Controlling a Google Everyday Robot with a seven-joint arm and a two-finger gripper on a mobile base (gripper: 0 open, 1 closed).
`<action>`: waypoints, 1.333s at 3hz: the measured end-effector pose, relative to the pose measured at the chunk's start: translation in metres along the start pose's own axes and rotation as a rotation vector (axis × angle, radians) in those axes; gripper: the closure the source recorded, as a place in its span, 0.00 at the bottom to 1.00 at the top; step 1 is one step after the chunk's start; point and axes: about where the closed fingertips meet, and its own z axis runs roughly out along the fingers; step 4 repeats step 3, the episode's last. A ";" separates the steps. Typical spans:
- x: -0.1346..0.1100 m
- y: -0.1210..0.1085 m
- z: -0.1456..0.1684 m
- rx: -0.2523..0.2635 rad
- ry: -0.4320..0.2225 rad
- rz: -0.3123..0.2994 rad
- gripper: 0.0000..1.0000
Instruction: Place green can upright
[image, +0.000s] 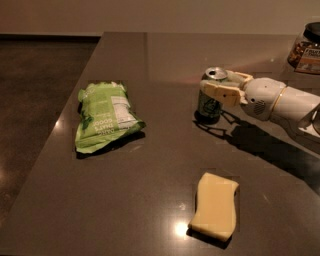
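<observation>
White arm (296, 107), gold ring (278, 96), beige end effector (216, 86) at right

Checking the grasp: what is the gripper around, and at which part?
The gripper is open around the green can at its upper wall, just under the top rim; the can stands upright on the table.

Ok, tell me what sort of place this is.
Probably a kitchen or break-room counter: a dark polished countertop carrying a green snack bag, a jar of food at the back right, and the green can, standing upright with the gripper open around its top.
</observation>
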 end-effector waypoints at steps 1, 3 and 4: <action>0.004 0.001 -0.003 0.004 0.010 -0.040 0.10; 0.003 0.003 -0.001 0.000 0.009 -0.040 0.00; 0.003 0.003 -0.001 0.000 0.009 -0.040 0.00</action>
